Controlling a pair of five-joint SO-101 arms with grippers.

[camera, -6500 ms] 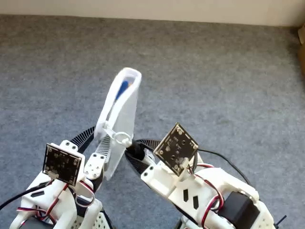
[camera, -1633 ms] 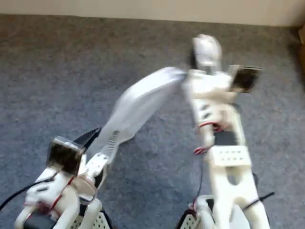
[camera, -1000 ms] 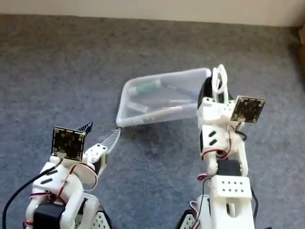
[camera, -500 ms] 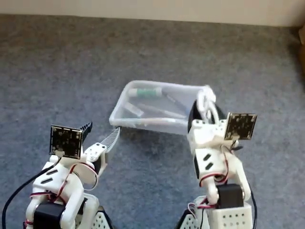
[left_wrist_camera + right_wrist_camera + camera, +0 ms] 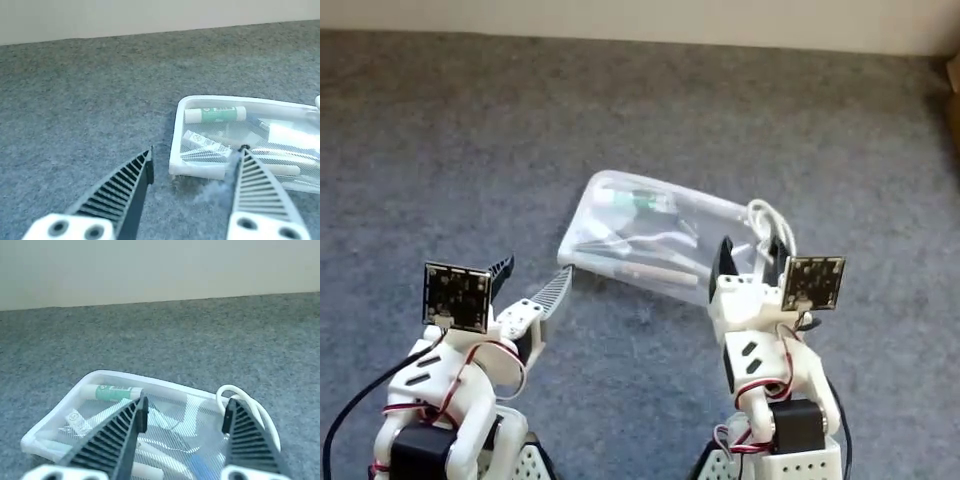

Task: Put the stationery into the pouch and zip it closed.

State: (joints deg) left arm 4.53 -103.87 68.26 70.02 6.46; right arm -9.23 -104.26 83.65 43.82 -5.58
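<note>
A clear mesh pouch (image 5: 650,238) lies flat on the grey carpet, holding a green-and-white glue stick (image 5: 640,203), white pens and other stationery. A white cord loop (image 5: 767,220) hangs at its right end. My left gripper (image 5: 532,278) stands open just short of the pouch's near left corner, touching nothing. In the left wrist view the left gripper (image 5: 196,151) frames the pouch (image 5: 240,135) and glue stick (image 5: 215,114). My right gripper (image 5: 750,255) is open over the pouch's right end. From the right wrist, the right gripper (image 5: 186,402) spans the pouch (image 5: 115,412) beside the loop (image 5: 240,400).
Grey carpet (image 5: 470,130) stretches on all sides of the pouch, up to a pale wall base (image 5: 640,20) at the far edge. Both arms' bases sit at the near edge.
The right gripper lowered the pouch's right end onto the carpet, let go and drew back toward its base. The pouch now lies flat. The left arm opened its gripper and barely moved.
</note>
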